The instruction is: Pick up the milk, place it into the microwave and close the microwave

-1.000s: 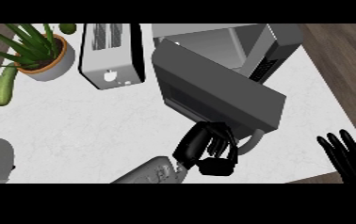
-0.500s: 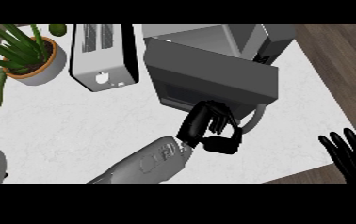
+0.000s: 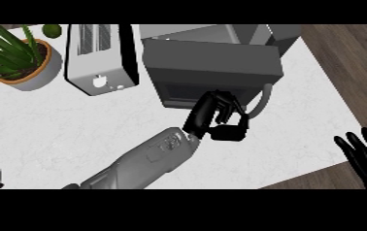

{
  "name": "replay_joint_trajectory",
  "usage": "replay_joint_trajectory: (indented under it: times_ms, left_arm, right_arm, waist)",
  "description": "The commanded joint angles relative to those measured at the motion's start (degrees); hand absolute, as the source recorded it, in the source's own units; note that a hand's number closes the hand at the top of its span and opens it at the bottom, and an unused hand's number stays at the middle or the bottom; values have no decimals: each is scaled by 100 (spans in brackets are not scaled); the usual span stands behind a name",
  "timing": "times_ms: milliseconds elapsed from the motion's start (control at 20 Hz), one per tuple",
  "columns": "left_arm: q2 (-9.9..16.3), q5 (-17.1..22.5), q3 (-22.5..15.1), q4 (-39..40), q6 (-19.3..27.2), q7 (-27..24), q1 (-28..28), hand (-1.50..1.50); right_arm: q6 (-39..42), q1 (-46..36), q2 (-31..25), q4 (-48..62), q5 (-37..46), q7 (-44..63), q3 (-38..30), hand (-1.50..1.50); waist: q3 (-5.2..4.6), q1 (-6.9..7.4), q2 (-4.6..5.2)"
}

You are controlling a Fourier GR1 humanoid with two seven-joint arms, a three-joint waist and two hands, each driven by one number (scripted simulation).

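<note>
- Milk – not to be made out anywhere on the counter; cannot tell whether it sits behind the microwave's door.
- Microwave (image 3: 215, 36) at the far side of the counter, right of centre, light grey on top.
- Dark grey door (image 3: 211, 62) swung across the front, with its darker window facing the near side and a pale curved handle (image 3: 266, 101) at its right end.
- Left hand (image 3: 213, 117) up against the near face of the door, just below the window – black fingers (image 3: 224, 101) bent and bunched together, thumb tucked beneath them, nothing visible inside the curl.
- Grey left forearm (image 3: 147, 159) running in from the near left and slanting up to that hand.
- Right hand (image 3: 353, 150) at the near right edge of the view, fingers straight and spread, pointing up, well apart from the microwave and touching nothing.
- White toaster (image 3: 100, 55) just left of the microwave, two slots on top.
- Potted plant (image 3: 25, 60) at the far left, green leaves over a grey pot with an orange-tan rim, with a small green round thing (image 3: 52, 30) just behind it.
- White marbled counter (image 3: 86, 123) under everything.
</note>
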Motion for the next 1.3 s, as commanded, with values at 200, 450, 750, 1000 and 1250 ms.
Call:
replay_joint_trajectory:
  times_ms: [200, 450, 750, 1000, 1250]
  left_arm:
    - [4, 605, 521, 494, -35, -368, -711, 150]
    - [4, 1016, 652, 745, -184, -427, -888, 150]
    - [4, 1462, 780, 1026, -151, -622, -840, 150]
    - [4, 1579, 767, 1241, 6, -946, -980, 150]
    - [4, 1802, 754, 1371, -11, -1127, -1081, 150]
  right_arm:
    - [-112, -69, -108, -180, -245, 211, -105, -150]
    - [-139, -158, -229, -252, -424, 303, -236, -150]
    - [-39, -195, -275, -242, -636, 317, -247, -150]
    - [172, -192, -389, -379, -748, 361, -155, -150]
    - [235, -273, -473, -429, -876, 393, -178, -150]
  waist:
    - [-5, -102, 14]
    - [-4, -130, 42]
    - [8, -168, 105]
    - [5, -220, 119]
    - [6, -200, 138]
